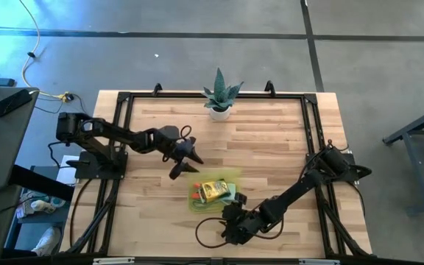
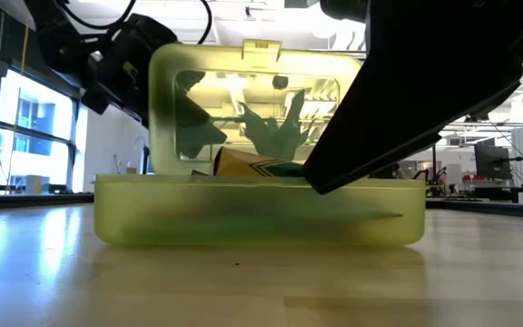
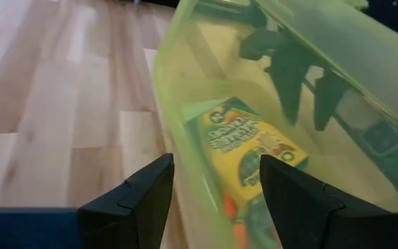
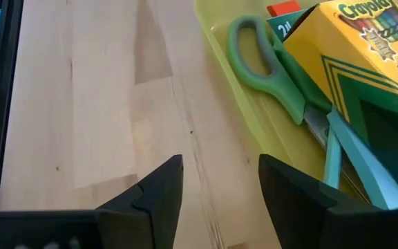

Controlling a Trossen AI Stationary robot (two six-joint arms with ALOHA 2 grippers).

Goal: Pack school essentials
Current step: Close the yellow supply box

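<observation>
A translucent yellow-green case (image 1: 216, 179) lies on the wooden table with its lid (image 2: 252, 82) standing up. Inside lie a green-yellow crayon box (image 3: 251, 142), green-handled scissors (image 4: 268, 62) and something small and red (image 4: 282, 10). My left gripper (image 1: 185, 163) hovers open at the case's far-left corner; in its wrist view the case's wall (image 3: 171, 76) runs toward the gap between its fingers. My right gripper (image 4: 216, 180) stands open over bare table beside the case's near side, with nothing between its fingers.
A small potted spiky plant (image 1: 220, 96) stands at the middle of the table's far edge. A black frame (image 1: 124, 103) runs around the tabletop. Bare wood lies to the left and right of the case.
</observation>
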